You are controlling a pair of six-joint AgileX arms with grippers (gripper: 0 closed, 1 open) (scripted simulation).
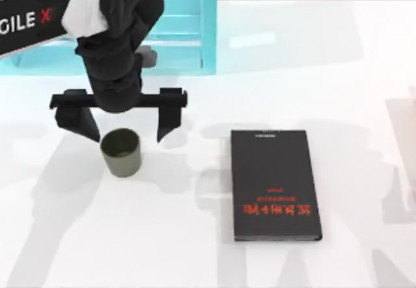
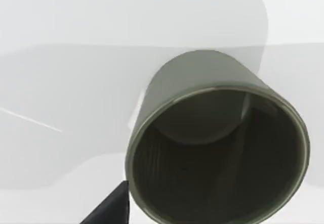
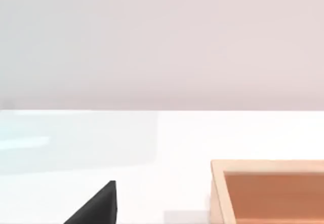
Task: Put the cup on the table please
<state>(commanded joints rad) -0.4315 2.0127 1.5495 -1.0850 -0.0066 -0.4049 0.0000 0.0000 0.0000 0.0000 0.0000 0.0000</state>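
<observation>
From above, the left gripper (image 1: 121, 132) hangs over the left half of the table (image 1: 162, 249), its two black fingers spread wide — the left fingertip (image 1: 88, 127) sits just beside the cup's rim on the far left side, while the right fingertip (image 1: 164, 127) stands clear of the cup with bare table between. The claw holds nothing; whether the left fingertip touches the rim cannot be told. The cup (image 1: 121, 151) stands upright on the white table, mouth up, below the gap between the fingers and nearer the left one. To its right, well apart, lies a black book (image 1: 275, 184) with red lettering, flat on the table. Behind the arm, at the far edge, stands a turquoise shelf unit (image 1: 195, 34). In the left wrist view the cup (image 2: 202, 82) is seen close up, its open mouth toward the camera and its base resting on the white table (image 2: 76, 82); one black fingertip (image 2: 111, 209) shows just beside the rim, with a thin gap or bare contact that cannot be settled. In the right wrist view a black fingertip (image 3: 98, 206) of the right gripper shows over the white table (image 3: 167, 138), near a wooden tray (image 3: 217, 188) with an orange-brown inside — how far that claw is open cannot be told.
</observation>
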